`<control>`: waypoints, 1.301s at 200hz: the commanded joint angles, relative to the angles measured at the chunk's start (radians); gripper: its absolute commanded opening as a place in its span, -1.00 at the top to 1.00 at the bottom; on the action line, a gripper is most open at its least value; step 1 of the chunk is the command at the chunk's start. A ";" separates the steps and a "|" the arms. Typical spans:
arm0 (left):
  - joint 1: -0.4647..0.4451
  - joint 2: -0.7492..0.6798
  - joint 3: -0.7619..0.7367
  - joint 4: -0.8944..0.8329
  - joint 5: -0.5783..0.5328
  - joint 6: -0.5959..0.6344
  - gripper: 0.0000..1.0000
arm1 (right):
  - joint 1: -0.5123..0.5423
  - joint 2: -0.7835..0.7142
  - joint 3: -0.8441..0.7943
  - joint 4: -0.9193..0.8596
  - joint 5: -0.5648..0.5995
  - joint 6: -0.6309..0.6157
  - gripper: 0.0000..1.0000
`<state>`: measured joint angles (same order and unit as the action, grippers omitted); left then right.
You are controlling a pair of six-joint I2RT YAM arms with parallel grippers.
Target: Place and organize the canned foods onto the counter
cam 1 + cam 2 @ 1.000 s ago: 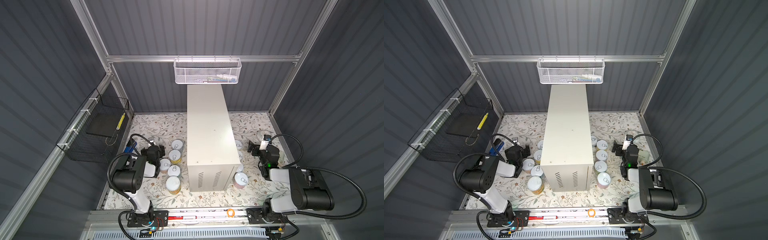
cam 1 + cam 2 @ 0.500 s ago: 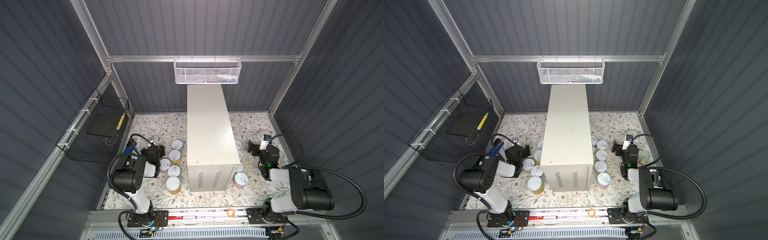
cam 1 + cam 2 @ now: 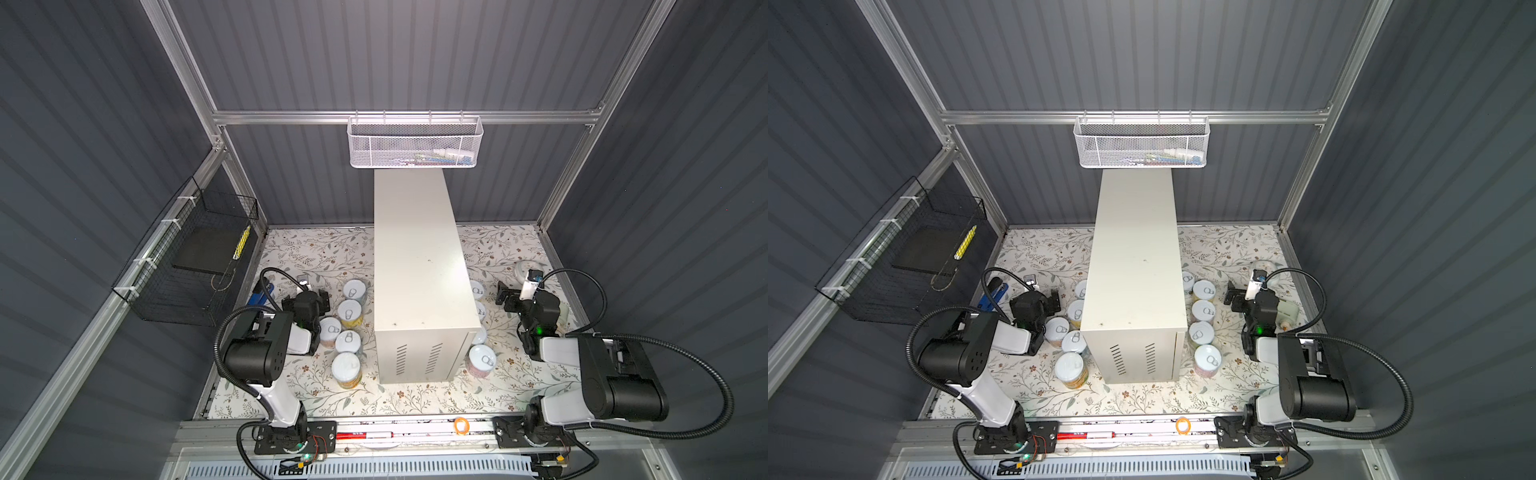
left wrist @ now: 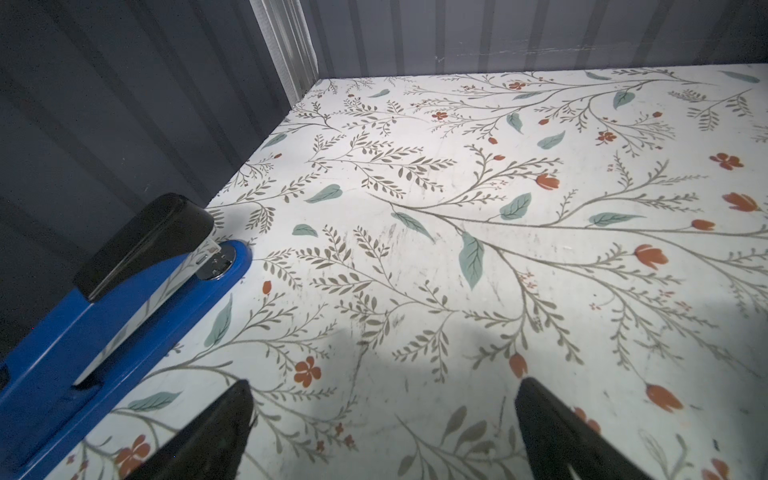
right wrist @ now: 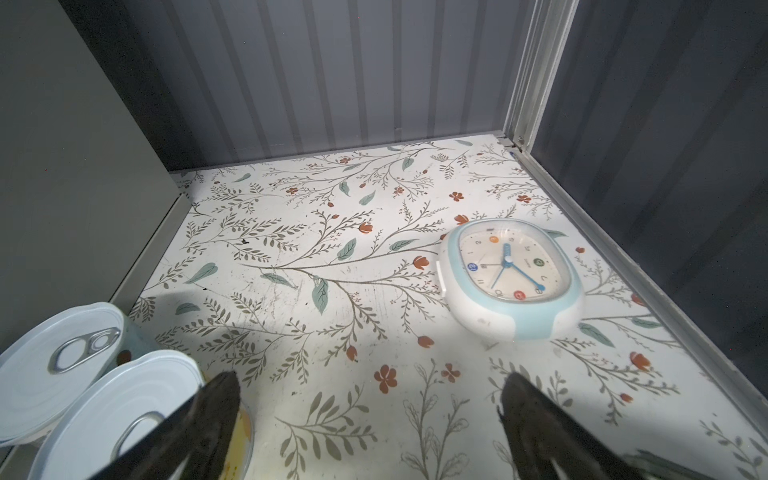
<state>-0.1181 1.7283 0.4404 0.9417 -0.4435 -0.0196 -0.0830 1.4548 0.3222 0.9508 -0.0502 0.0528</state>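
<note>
Both arms sit low over the floral-patterned surface [image 4: 415,174], jaws spread wide with nothing between them. The left gripper [image 4: 382,395] is near a blue stapler [image 4: 124,291]. The right gripper [image 5: 370,386] is just beside two tins and faces a white-and-blue clock [image 5: 509,278]. The canned foods [image 3: 349,309] stand upright on the floral surface, seemingly five along each long side of the counter [image 3: 419,266].

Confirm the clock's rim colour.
Pale blue rim on the white clock; clearest in the right wrist view.
</note>
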 commanded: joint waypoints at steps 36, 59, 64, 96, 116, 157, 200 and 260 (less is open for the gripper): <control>0.005 -0.008 0.013 0.013 0.006 -0.014 -0.99 | -0.006 0.003 0.010 0.005 -0.013 0.009 -0.98; -0.001 -0.031 0.003 0.026 -0.015 -0.006 -0.99 | 0.001 -0.073 0.042 -0.106 0.034 0.016 -0.98; -0.003 -0.049 0.011 -0.021 0.000 -0.007 -0.99 | 0.003 -0.106 0.061 -0.169 0.051 0.019 -0.98; -0.029 -0.183 0.159 -0.373 -0.103 -0.021 -0.99 | 0.008 -0.266 0.173 -0.470 0.216 0.157 -0.98; -0.031 -0.255 0.216 -0.466 -0.178 -0.080 -0.99 | 0.024 -0.298 0.297 -0.751 0.275 0.249 -0.98; -0.032 -0.351 0.469 -1.052 -0.193 -0.324 -0.99 | 0.145 -0.424 0.341 -0.985 0.427 0.323 -0.98; -0.075 -0.547 0.449 -1.304 0.013 -0.398 -0.98 | 0.250 -0.587 0.360 -1.259 0.470 0.421 -0.98; -0.357 -0.746 0.461 -1.620 0.046 -0.546 -0.99 | 0.276 -0.678 0.428 -1.542 0.381 0.472 -0.98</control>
<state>-0.4057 1.0599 0.8948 -0.4805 -0.4152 -0.4747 0.1795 0.8062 0.7177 -0.4347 0.3576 0.4808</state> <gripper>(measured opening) 0.993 0.989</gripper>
